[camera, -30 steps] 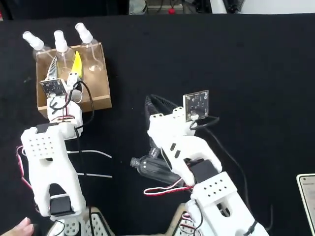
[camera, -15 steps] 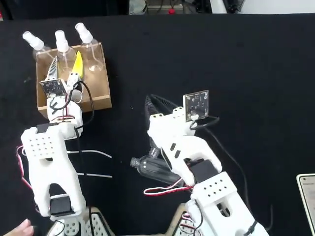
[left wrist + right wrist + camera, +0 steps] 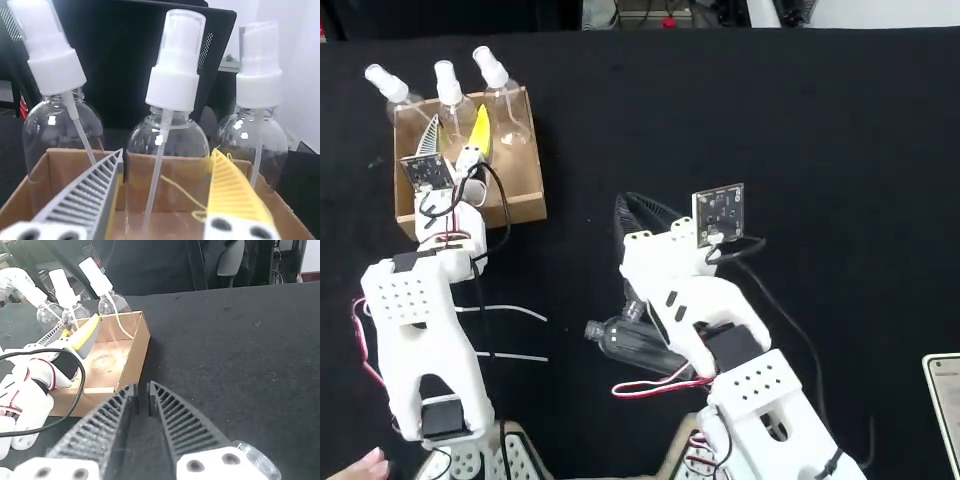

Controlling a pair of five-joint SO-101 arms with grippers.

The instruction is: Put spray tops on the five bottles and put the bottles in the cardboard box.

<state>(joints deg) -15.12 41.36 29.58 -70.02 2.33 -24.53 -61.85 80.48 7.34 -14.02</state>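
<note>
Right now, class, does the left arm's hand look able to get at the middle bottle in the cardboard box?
Probably yes. The left hand is open over the cardboard box, with the middle bottle straight ahead between its two fingers and nothing in the way.

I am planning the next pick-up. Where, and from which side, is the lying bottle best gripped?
Probably across the round body, from above: the bottle lies on its side on the table, so both flanks are reachable, and this leaves the open neck free for capping.
</note>
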